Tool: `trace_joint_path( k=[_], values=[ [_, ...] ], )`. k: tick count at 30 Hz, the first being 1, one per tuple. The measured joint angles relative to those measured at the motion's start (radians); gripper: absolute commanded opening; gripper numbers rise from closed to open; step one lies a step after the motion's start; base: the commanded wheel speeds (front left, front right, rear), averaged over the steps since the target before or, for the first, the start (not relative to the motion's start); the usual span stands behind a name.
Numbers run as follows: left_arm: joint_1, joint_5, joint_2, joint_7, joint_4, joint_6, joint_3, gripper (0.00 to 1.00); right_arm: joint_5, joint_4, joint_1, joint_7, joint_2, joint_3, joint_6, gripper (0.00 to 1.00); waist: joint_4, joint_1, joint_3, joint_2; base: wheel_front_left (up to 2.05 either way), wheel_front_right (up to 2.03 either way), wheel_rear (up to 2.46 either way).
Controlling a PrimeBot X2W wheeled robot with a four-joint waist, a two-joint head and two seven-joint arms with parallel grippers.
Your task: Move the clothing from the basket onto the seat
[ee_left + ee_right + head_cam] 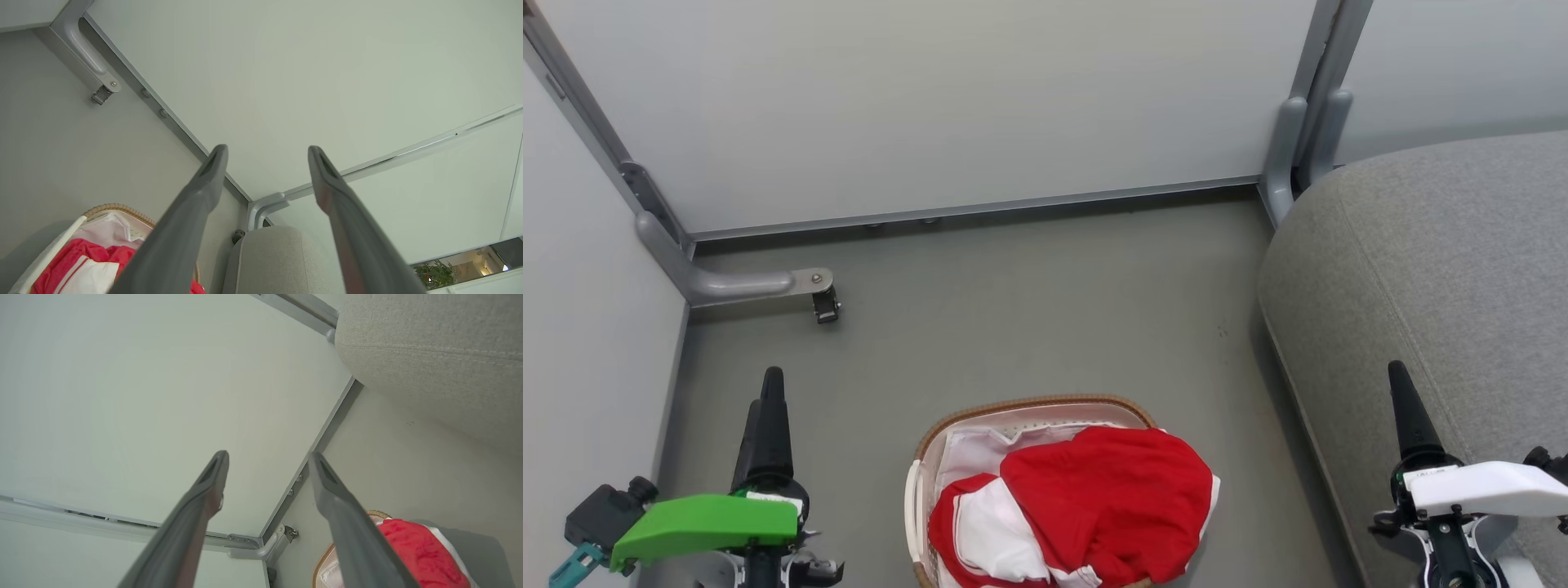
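Red clothing (1107, 498) with white panels is heaped in the oval basket (1029, 406), which stands on the floor at the bottom centre of the head view. The grey seat (1445, 269) rises at the right. My left gripper (770, 384) hangs left of the basket and my right gripper (1398, 377) is over the seat's near edge. In the left wrist view the left gripper (267, 153) is open and holds nothing, with the clothing (77, 257) and seat (273, 257) below. The right gripper (267, 459) is open too, near the clothing (412, 547) and the seat (441, 359).
Pale partition panels (947, 106) close off the back and left. A grey bracket with a caster (825, 306) juts onto the floor at the left. Bare grey floor (1029, 302) lies between the basket and the back panel.
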State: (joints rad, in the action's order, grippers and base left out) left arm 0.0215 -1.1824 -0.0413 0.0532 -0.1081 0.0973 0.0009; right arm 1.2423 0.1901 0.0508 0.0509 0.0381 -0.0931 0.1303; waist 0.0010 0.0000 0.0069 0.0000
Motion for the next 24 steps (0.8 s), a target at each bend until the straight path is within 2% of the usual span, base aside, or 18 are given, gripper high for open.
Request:
trace_joint_path(
  k=[3,10,14,24],
  values=[
    [-0.007,0.055,0.000,0.010,0.011,-0.009,-0.008,1.00,-0.072,-0.018,-0.001,0.010,0.000,0.007,0.000,1.00,0.000,0.0000,0.000,0.0000,0.00,0.00,0.00],
    [-0.013,0.269,-0.001,0.032,0.038,-0.038,-0.046,1.00,-0.264,-0.052,-0.016,0.031,0.002,0.035,0.000,1.00,0.001,0.0000,0.000,0.0000,0.00,0.00,0.00],
    [-0.025,0.331,-0.001,0.043,0.040,-0.062,-0.061,1.00,-0.347,-0.053,-0.022,0.045,0.002,0.043,0.000,1.00,0.001,0.0000,0.000,0.0000,0.00,0.00,0.00],
    [-0.051,0.497,-0.001,0.072,0.025,-0.084,-0.072,1.00,-0.512,-0.035,-0.033,0.073,0.003,0.062,0.000,1.00,0.003,0.0000,-0.002,0.0000,0.00,0.00,0.00]
  ],
)
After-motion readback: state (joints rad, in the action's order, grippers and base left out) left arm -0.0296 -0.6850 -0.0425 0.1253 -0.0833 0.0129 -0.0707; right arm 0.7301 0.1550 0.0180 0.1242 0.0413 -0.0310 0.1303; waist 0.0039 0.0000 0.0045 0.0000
